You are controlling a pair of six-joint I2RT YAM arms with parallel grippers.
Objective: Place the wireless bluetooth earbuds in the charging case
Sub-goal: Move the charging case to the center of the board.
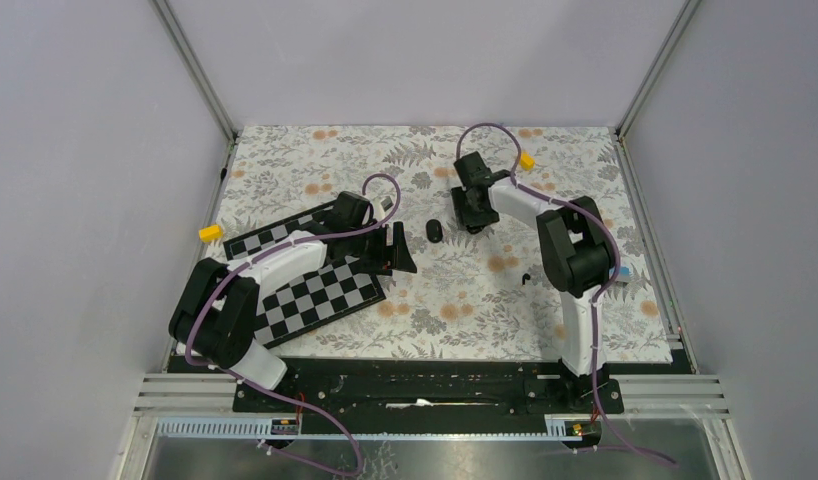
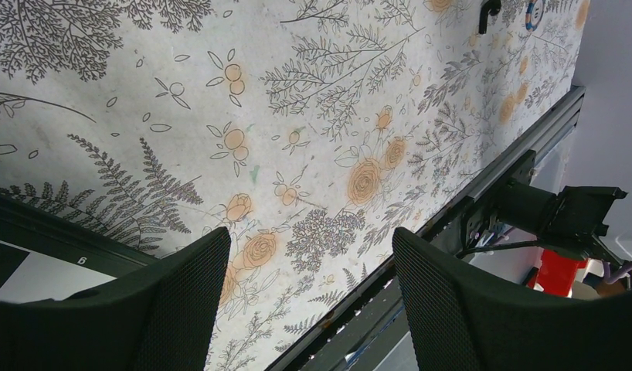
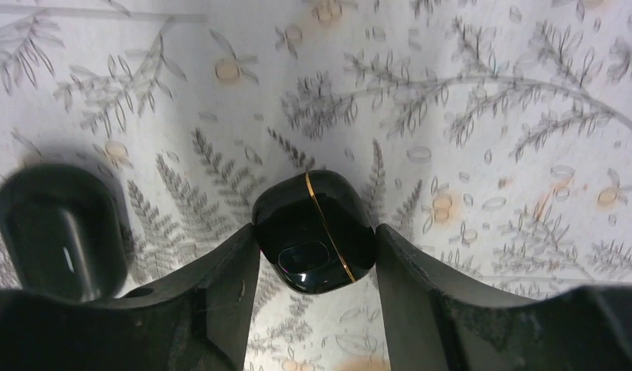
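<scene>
A glossy black rounded charging case [image 3: 313,232] with a thin gold seam line sits between the fingers of my right gripper [image 3: 317,236]. Both fingers press its sides, low over the floral mat. In the top view my right gripper [image 1: 475,212] hides it. One tiny black earbud [image 1: 525,278] lies on the mat near the right arm and also shows in the left wrist view [image 2: 489,11]. I see no second bud. My left gripper [image 1: 400,250] is open and empty [image 2: 309,255] beside the chessboard.
A second black pebble-shaped object [image 1: 434,230] lies just left of my right gripper, blurred in the right wrist view [image 3: 58,228]. A black-and-white chessboard [image 1: 315,295] lies under the left arm. A small blue ring [image 1: 617,272] lies at the right. Yellow blocks [image 1: 210,233] [image 1: 526,160] lie nearby.
</scene>
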